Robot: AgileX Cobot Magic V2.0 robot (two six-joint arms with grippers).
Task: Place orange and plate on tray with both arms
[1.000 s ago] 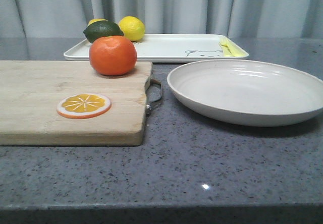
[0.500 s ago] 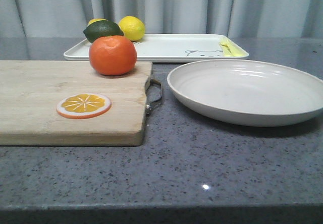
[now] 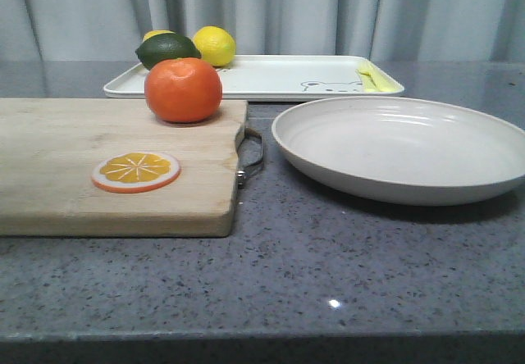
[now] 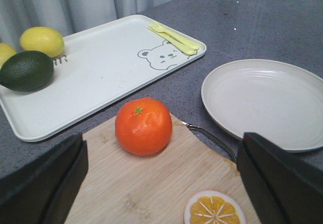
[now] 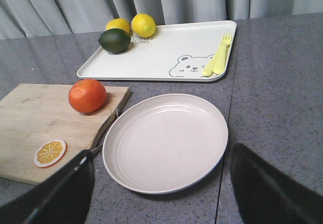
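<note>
A whole, glossy round orange (image 3: 183,90) rests on the far right corner of a pale wooden cutting board (image 3: 57,167), which lies on a speckled grey stone table (image 3: 328,266). Nearer the front edge of the board lies a flat orange-slice disc (image 3: 136,171). A metal handle (image 3: 251,155) projects from the board's right end toward a large, round, shallow off-white plate (image 3: 402,147), which sits on the table just beside the board (the two are apart, with the handle between them). Behind both stands a flat rectangular white tray (image 3: 262,77) with rounded corners and a bear-face outline (image 5: 191,65). On the tray's left end lie a dark green lime (image 3: 166,50) and two yellow lemons (image 3: 214,45); on its right end lie a pale yellow fork and spoon (image 5: 218,57), side by side. Grey curtains (image 3: 328,11) close the background.

The left gripper (image 4: 161,183) appears only in the left wrist view, its two dark fingers (image 4: 45,178) spread wide at the edges of the picture, above the board and clear of the orange. The right gripper (image 5: 161,188) appears only in the right wrist view, its fingers (image 5: 60,193) likewise spread wide, above the near side of the plate and holding nothing. Neither the orange nor the plate is on the tray.
</note>
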